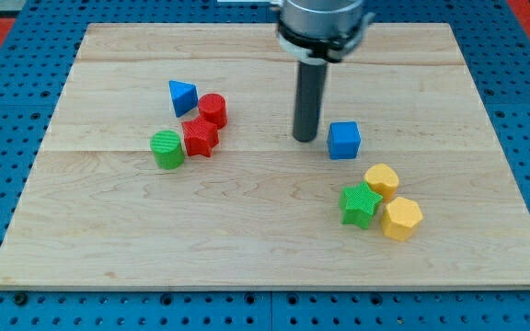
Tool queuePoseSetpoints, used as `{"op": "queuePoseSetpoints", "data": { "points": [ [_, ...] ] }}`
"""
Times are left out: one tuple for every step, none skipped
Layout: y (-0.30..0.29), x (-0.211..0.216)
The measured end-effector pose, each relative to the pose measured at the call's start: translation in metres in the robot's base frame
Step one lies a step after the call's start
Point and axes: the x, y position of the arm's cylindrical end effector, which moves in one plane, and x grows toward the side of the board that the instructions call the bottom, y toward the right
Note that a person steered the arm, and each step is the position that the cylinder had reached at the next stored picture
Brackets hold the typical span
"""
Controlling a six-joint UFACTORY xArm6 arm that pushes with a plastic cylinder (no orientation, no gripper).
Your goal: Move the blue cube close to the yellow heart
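The blue cube (344, 140) lies on the wooden board, right of centre. My tip (304, 139) rests on the board just to the cube's left, a small gap away. A yellow block that looks like the heart (382, 178) lies below and to the right of the cube. A second yellow block, many-sided (401, 219), lies lower still. A green star (360, 204) touches both yellow blocks on their left.
At the view's left is a cluster: a blue triangle (182, 96), a red cylinder (213, 109), a red star (199, 138) and a green cylinder (167, 149). The board's edges (274, 283) border a blue perforated table.
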Motion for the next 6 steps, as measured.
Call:
{"op": "queuePoseSetpoints", "data": {
  "points": [
    [-0.014, -0.022],
    [-0.007, 0.002],
    [-0.017, 0.051],
    [-0.013, 0.048],
    [-0.028, -0.007],
    [0.036, -0.019]
  ]
}}
